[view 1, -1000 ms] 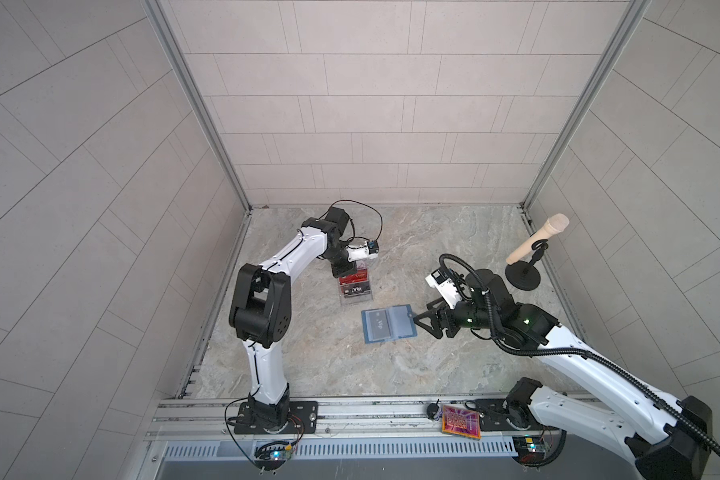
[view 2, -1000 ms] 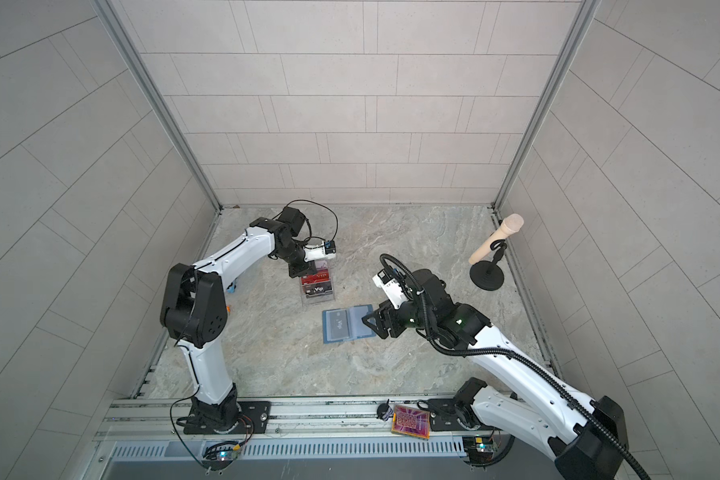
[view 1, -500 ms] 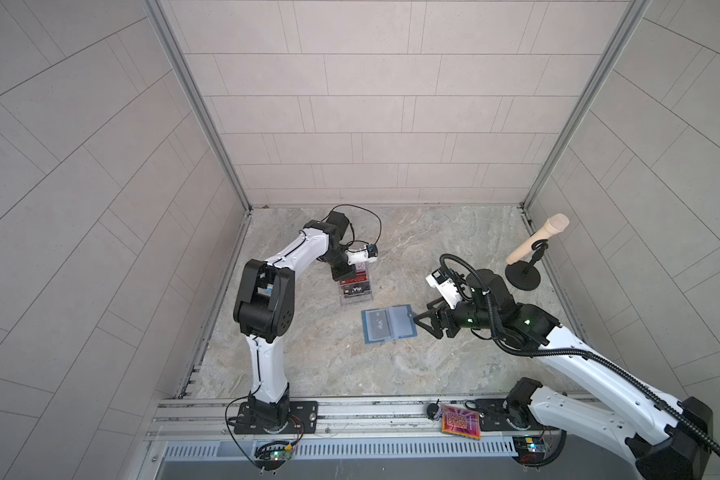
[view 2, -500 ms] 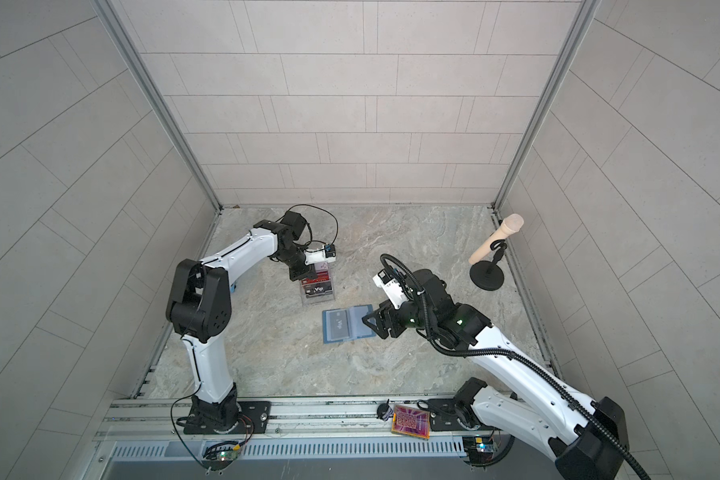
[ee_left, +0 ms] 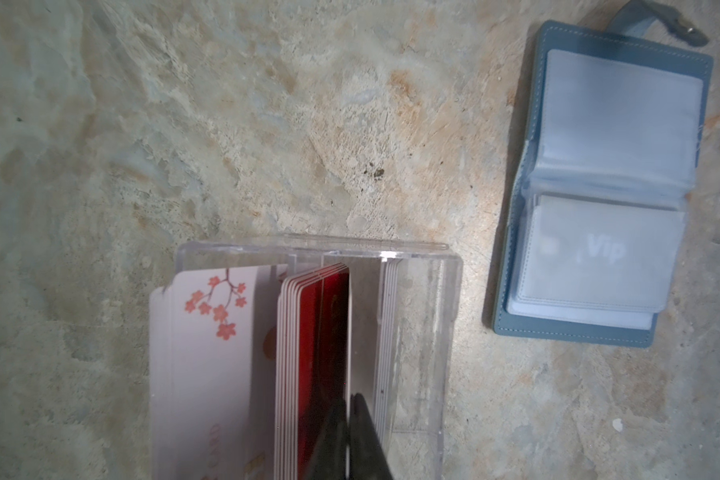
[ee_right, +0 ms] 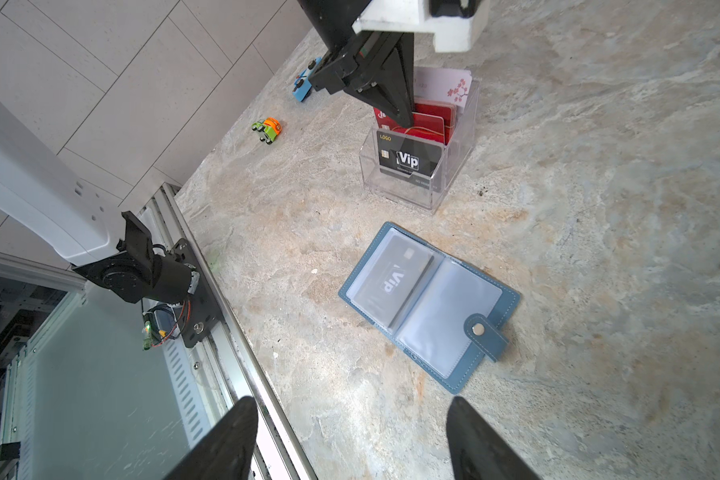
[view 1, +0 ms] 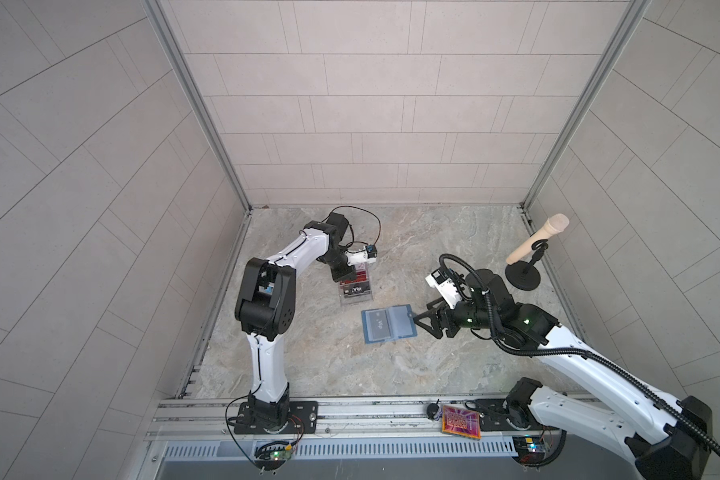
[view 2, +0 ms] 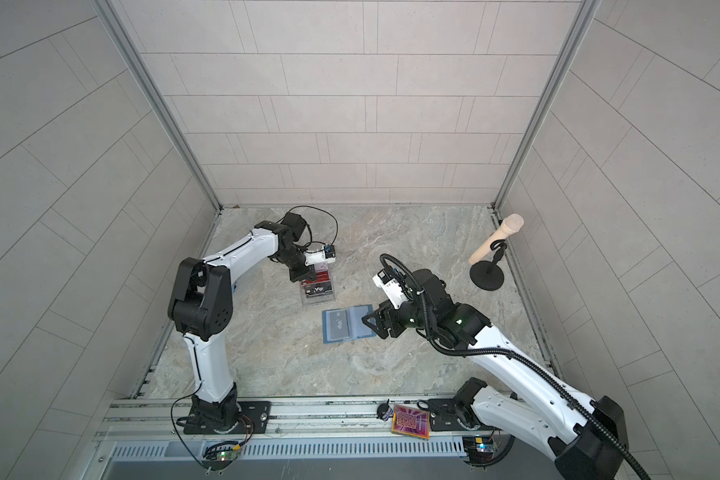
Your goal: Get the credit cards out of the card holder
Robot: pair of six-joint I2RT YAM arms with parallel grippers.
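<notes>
The slate-blue card holder [view 1: 387, 324] [view 2: 348, 324] [ee_left: 599, 187] [ee_right: 429, 307] lies open and flat on the marble table. A dark grey "Vip" card [ee_right: 391, 282] [ee_left: 599, 253] shows through one of its clear sleeves. My left gripper [ee_left: 348, 399] [view 1: 344, 276] is shut on the edge of a red credit card [ee_right: 391, 118] that stands in the middle tier of a clear acrylic stand [ee_right: 433, 195] [ee_left: 449, 291]. A black "Vip" card [ee_right: 408, 160] and a pale blossom card [ee_left: 200, 353] also stand there. My right gripper [ee_right: 350, 415] [view 1: 427, 320] hangs open beside the holder's snap tab, touching nothing.
A wooden microphone shape on a black round stand [view 1: 533, 249] is at the back right. Two small toy cars [ee_right: 269, 129] [ee_right: 304, 85] sit by the left wall. An orange-pink patterned tile [view 1: 460, 422] rests on the front rail.
The left arm's elbow has shifted slightly while its gripper stays at the stand. The right arm and the card holder have not moved.
</notes>
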